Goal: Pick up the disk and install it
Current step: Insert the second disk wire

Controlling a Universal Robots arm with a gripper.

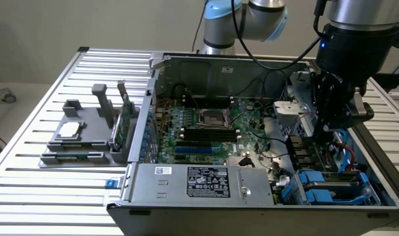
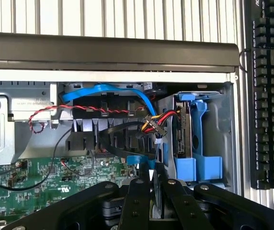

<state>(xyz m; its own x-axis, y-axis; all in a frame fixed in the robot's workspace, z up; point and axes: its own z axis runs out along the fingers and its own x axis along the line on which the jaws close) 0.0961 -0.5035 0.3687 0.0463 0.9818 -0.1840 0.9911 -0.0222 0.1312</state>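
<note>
Black gripper fingers (image 2: 136, 201) stand nearly together in the wrist view, pinching a blue tab (image 2: 138, 160). Beyond them the disk (image 2: 190, 139), in its blue carrier, sits upright in the computer case's (image 1: 186, 66) drive bay, beside red-and-yellow cables (image 2: 163, 117).

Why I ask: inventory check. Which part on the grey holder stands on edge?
The thin green circuit card, standing upright; the small silver square chip lies flat.
</note>
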